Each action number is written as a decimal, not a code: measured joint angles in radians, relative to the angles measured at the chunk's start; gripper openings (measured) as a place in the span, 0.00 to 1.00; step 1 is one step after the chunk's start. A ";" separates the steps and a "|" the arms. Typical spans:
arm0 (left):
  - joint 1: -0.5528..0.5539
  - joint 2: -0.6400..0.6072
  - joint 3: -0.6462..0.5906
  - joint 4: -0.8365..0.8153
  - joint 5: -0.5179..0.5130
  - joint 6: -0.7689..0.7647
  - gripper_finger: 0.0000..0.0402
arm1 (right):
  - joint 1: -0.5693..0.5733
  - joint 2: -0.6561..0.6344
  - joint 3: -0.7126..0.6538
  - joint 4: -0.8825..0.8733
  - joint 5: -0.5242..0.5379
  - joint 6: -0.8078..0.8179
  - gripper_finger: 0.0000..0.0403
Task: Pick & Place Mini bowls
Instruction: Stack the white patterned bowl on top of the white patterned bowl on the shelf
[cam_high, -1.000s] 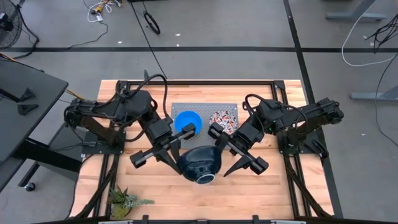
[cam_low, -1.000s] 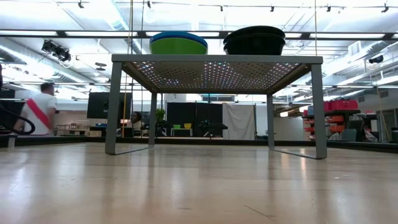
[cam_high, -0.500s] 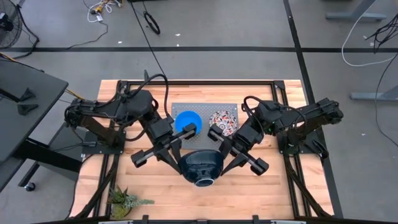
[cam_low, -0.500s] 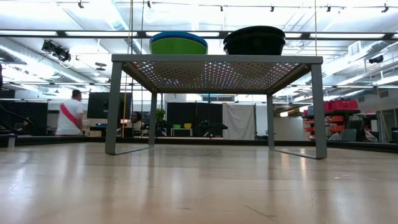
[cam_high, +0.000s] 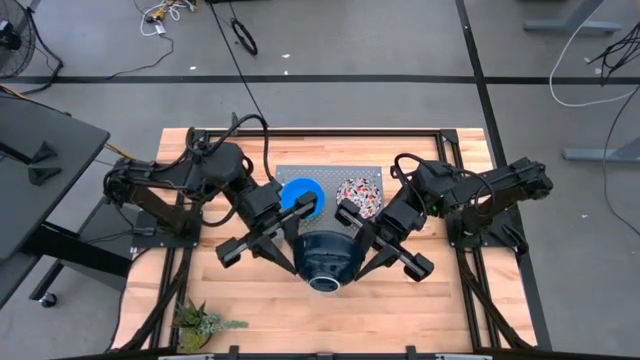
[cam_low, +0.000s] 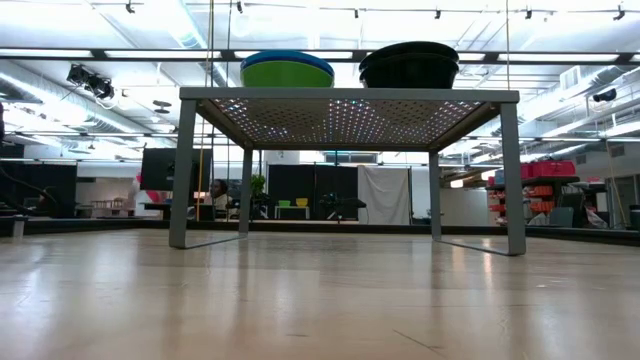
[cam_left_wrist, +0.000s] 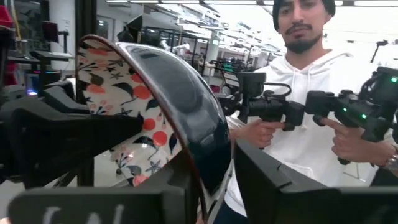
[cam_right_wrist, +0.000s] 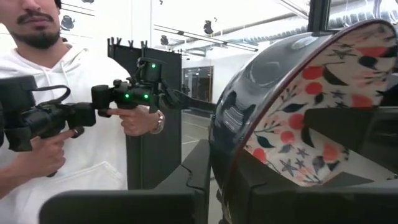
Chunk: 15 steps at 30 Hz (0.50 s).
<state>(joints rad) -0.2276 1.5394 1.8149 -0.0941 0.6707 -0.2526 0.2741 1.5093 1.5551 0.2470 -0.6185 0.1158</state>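
A dark blue mini bowl (cam_high: 325, 258) with a floral inside hangs above the table's middle, between my two grippers. Its foot ring (cam_high: 322, 284) faces up and toward the near edge. My right gripper (cam_high: 358, 240) is shut on its rim from the right. My left gripper (cam_high: 297, 238) stands open at the rim on the left. A bright blue mini bowl (cam_high: 300, 193) and a floral mini bowl (cam_high: 358, 195) sit on the grey perforated tray (cam_high: 330, 174). The low view shows neither gripper. My right gripper pinches the bowl's rim (cam_right_wrist: 239, 155), one finger inside on the floral wall (cam_right_wrist: 348, 134) and one outside on the dark wall. It comes level from the table's right. The bowl is tilted and lifted clear. My left gripper has one finger (cam_left_wrist: 62, 137) inside the rim (cam_left_wrist: 189, 165) and one outside, with a gap at the outer finger. I cannot tell whether it touches.
The tray stands on legs (cam_low: 182, 170), with a blue-over-green bowl stack (cam_low: 286, 68) and a dark one (cam_low: 408, 63) on top. A small spiky plant (cam_high: 205, 320) sits near the front left corner. A person holding hand controllers (cam_right_wrist: 93, 106) stands at the table's near side.
My right gripper has shut on the dark blue bowl's rim. The bowl has shifted a little toward the far edge, and my left gripper has gone with it.
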 joint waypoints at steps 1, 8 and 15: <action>0.000 0.000 0.000 0.005 -0.003 -0.010 0.26 | -0.001 0.000 0.000 0.002 -0.002 0.000 0.07; 0.000 0.000 0.000 0.017 -0.018 -0.045 0.43 | -0.002 0.000 0.000 0.002 -0.003 0.000 0.03; 0.000 0.000 0.000 0.027 -0.012 -0.052 0.64 | -0.003 0.000 0.000 0.000 -0.004 0.001 0.02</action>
<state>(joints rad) -0.2279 1.5398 1.8149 -0.0673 0.6589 -0.3046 0.2714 1.5093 1.5551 0.2468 -0.6228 0.1164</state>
